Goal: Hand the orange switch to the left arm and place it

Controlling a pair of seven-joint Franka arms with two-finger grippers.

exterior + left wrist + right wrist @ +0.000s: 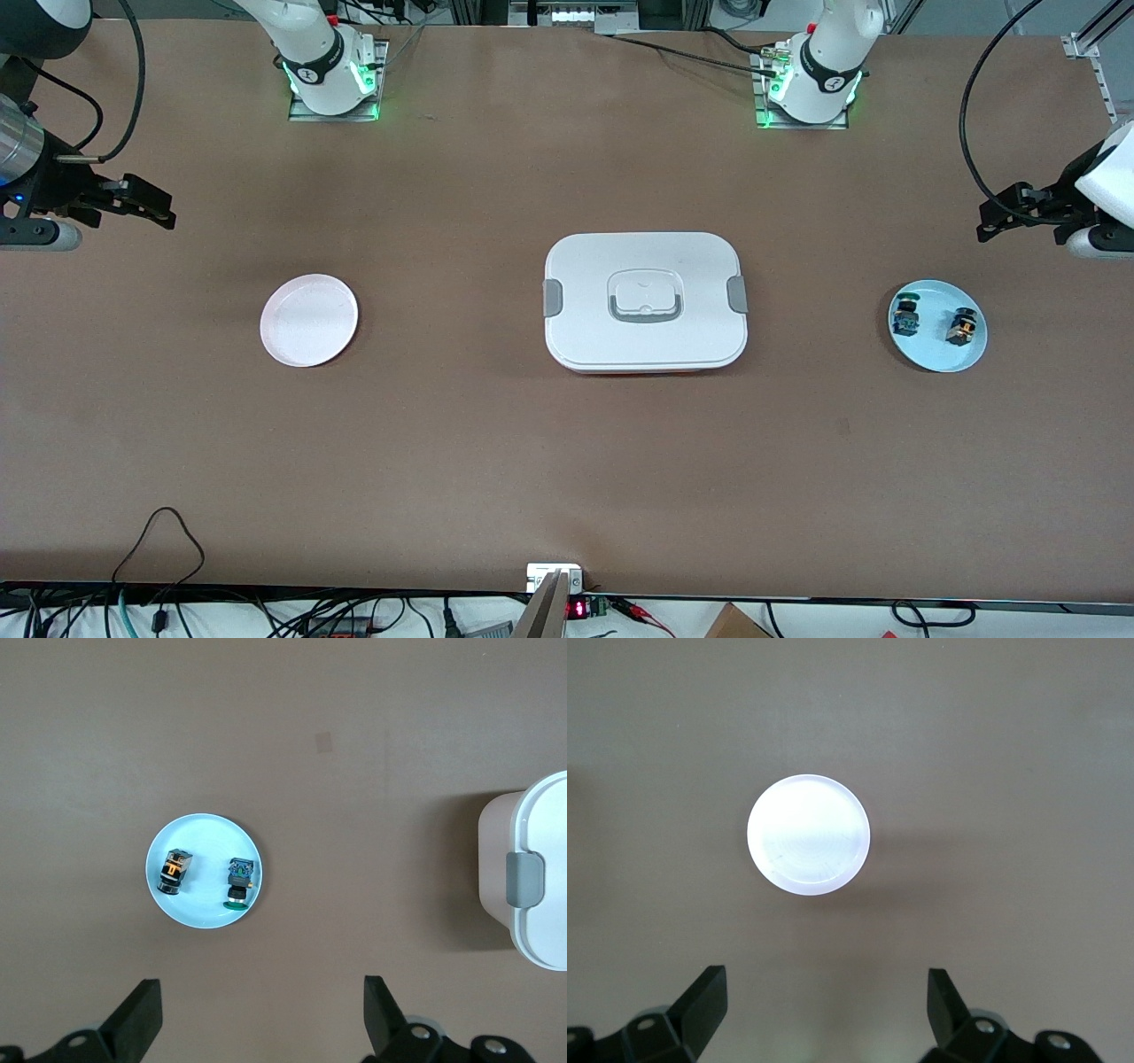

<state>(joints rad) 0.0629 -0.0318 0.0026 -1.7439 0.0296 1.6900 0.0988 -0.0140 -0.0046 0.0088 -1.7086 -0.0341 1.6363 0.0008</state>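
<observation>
The orange switch (961, 326) lies on its side on a light blue plate (937, 361) toward the left arm's end of the table, beside a similar switch with a green-blue cap (905, 315). In the left wrist view the orange switch (173, 873) and the green-capped one (239, 883) lie apart on the plate (204, 826). My left gripper (992, 217) (261, 992) is open and empty, in the air over bare table beside the blue plate. My right gripper (164, 208) (826, 979) is open and empty over bare table near a pink plate. The white box (645, 301) stands mid-table.
An empty pink plate (309, 320) lies toward the right arm's end; it also shows in the right wrist view (808, 835). The box's end with a grey clip (524, 879) shows in the left wrist view. Cables and electronics line the table's edge nearest the front camera.
</observation>
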